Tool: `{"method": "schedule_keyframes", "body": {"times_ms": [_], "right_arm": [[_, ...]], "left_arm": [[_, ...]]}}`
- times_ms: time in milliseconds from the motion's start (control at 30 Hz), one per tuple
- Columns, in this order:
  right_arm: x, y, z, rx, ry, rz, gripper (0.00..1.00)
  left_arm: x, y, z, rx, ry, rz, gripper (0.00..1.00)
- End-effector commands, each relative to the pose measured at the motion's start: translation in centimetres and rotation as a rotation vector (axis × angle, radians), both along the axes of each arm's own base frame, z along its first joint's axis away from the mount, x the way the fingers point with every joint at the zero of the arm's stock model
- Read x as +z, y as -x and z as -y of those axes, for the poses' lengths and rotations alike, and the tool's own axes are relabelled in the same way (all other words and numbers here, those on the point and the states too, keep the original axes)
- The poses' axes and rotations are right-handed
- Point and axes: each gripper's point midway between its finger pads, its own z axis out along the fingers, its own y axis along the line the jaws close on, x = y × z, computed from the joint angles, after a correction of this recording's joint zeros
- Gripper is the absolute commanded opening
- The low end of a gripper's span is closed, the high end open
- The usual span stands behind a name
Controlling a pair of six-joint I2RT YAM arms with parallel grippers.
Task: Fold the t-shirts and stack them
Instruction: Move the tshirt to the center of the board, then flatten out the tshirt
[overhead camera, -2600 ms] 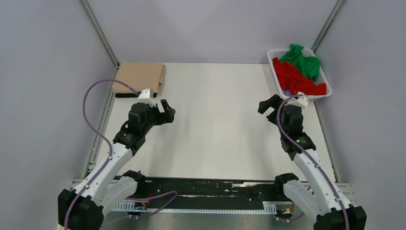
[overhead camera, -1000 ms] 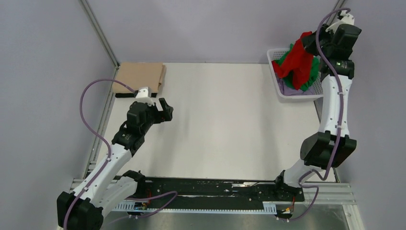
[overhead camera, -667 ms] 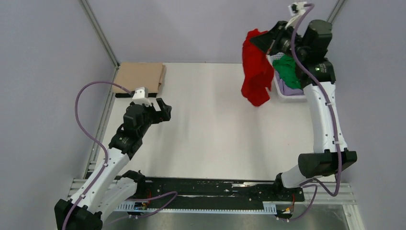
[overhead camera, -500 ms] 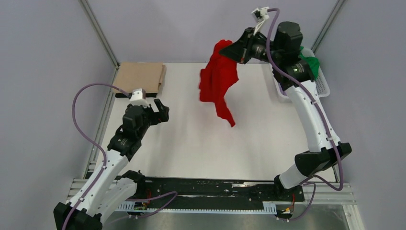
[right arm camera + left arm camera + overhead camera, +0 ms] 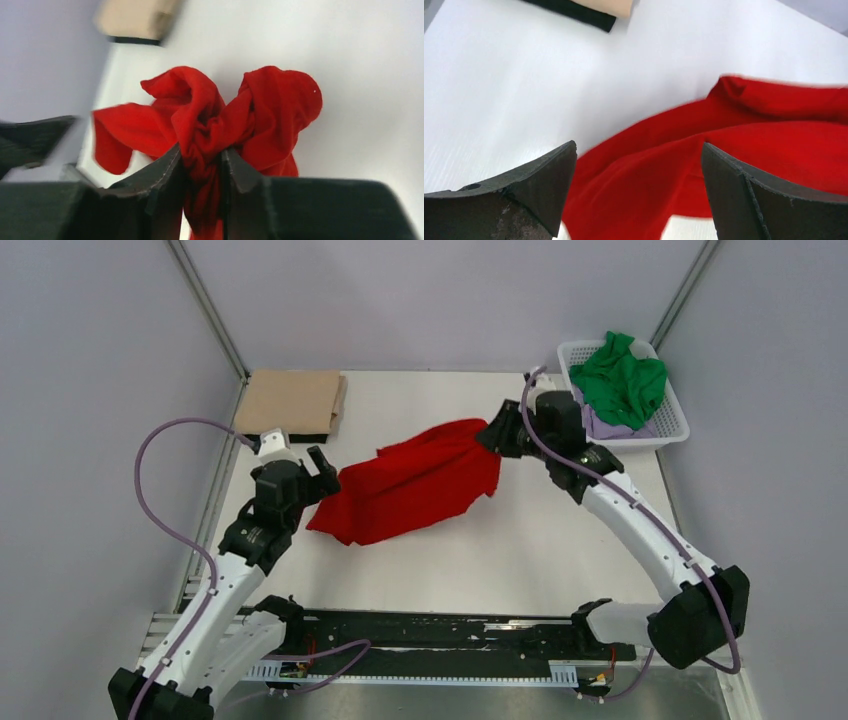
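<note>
Swung out of the white basket (image 5: pixel 672 432) half a second ago, the red t-shirt (image 5: pixel 415 480) now hangs rumpled over the table left of the basket. One bunched corner is pinched tight in the right gripper (image 5: pixel 201 157). The left gripper (image 5: pixel 639 160), farther from the basket, stands wide open over the cloth's edge (holding nothing). The green t-shirt (image 5: pixel 622 380) stays in the basket. Flattening probably comes next.

White table (image 5: pixel 560 550): red t-shirt (image 5: pixel 420 485) in the air between left gripper (image 5: pixel 322 462) and right gripper (image 5: pixel 493 436), tan t-shirt (image 5: pixel 290 400) past the left one, basket (image 5: pixel 655 443) past the right.
</note>
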Motion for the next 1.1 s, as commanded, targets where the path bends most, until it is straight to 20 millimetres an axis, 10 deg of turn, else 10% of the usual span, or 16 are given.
{"method": "schedule_keyframes", "body": {"times_ms": [0, 133, 433, 767, 1067], "right_arm": [[-10.1, -0.2, 9.5, -0.531, 0.106, -0.151, 0.43], [-14.1, 2.2, 14.1, -0.711, 0.193, -0.215, 0.98], [-12.8, 2.9, 15.1, -0.662, 0.269, -0.115, 1.0], [-11.8, -2.6, 3.3, -0.116, 0.207, -0.039, 1.0], [-17.1, -10.2, -5.3, 0.041, 0.323, -0.103, 1.0]], "left_arm": [[0.6, -1.3, 0.2, 0.035, 0.021, -0.02, 1.0], [-2.1, -2.3, 1.2, 0.013, 0.001, -0.157, 1.0], [-6.3, -1.8, 2.4, 0.006, 0.031, -0.338, 1.0], [-11.3, -1.6, -0.5, 0.129, 0.125, -0.422, 1.0], [-15.4, -3.9, -2.7, 0.197, 0.189, -0.497, 0.91]]}}
